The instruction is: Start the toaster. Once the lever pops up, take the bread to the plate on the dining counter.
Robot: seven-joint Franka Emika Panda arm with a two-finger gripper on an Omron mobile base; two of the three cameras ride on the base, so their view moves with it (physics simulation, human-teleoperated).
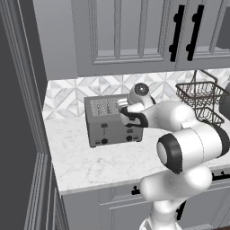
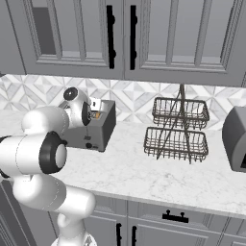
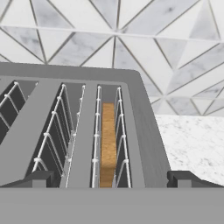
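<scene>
The grey four-slot toaster (image 1: 108,128) stands on the marble worktop against the tiled wall. Two black levers show on its front face, each above a round knob. The bread (image 3: 108,144) stands on edge in the rightmost slot, its golden crust facing up. My gripper (image 3: 111,179) hovers open just above that slot, one fingertip on each side of it and nothing between them. From the left base view, the gripper (image 1: 122,106) is over the toaster's right end. The plate and the dining counter are out of view.
A two-tier wire basket (image 2: 177,129) stands on the worktop (image 2: 144,178) to the right of the toaster. A grey appliance (image 2: 236,139) sits at the far right. Upper cabinets (image 2: 120,33) hang low overhead, and a dark tall panel (image 1: 18,112) borders the left.
</scene>
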